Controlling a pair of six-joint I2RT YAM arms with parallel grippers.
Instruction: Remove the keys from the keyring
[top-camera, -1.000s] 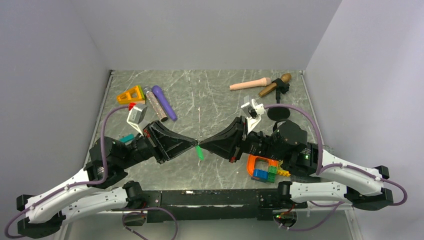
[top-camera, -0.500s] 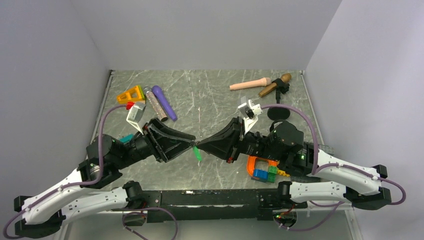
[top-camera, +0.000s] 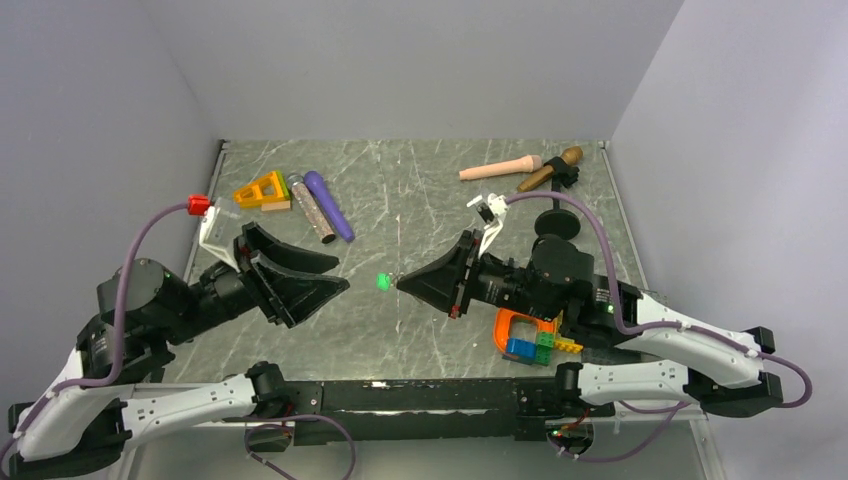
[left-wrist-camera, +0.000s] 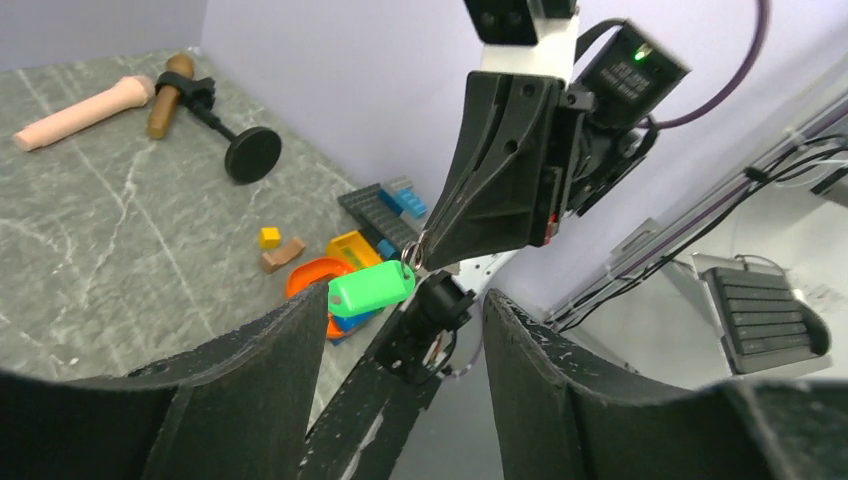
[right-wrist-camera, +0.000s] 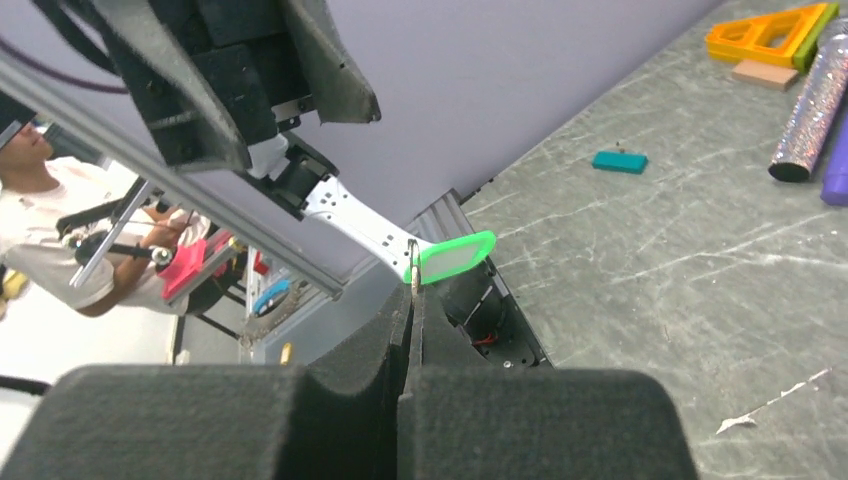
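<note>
My right gripper (top-camera: 401, 283) is shut on the thin metal keyring (right-wrist-camera: 413, 262), held above the middle of the table. A bright green key (top-camera: 383, 282) hangs from the ring, just off the fingertips (right-wrist-camera: 412, 292). In the left wrist view the green key (left-wrist-camera: 371, 288) dangles from the keyring (left-wrist-camera: 410, 254) at the right gripper's tip. My left gripper (top-camera: 340, 274) stands open to the left of the key, apart from it, with nothing between its fingers (left-wrist-camera: 300, 330). A teal key (right-wrist-camera: 619, 161) lies flat on the table; in the top view the left arm hides it.
An orange triangle (top-camera: 263, 189), a glittery cylinder (top-camera: 311, 210) and a purple cylinder (top-camera: 329, 205) lie at the back left. A peach handle (top-camera: 500, 168) and a brown microphone on a stand (top-camera: 550, 170) lie at the back right. Coloured bricks (top-camera: 530, 340) sit under the right arm.
My left gripper has opened and drawn back to the left, away from the ring. The right gripper stays shut on the ring, and the green key now hangs down by its tip.
</note>
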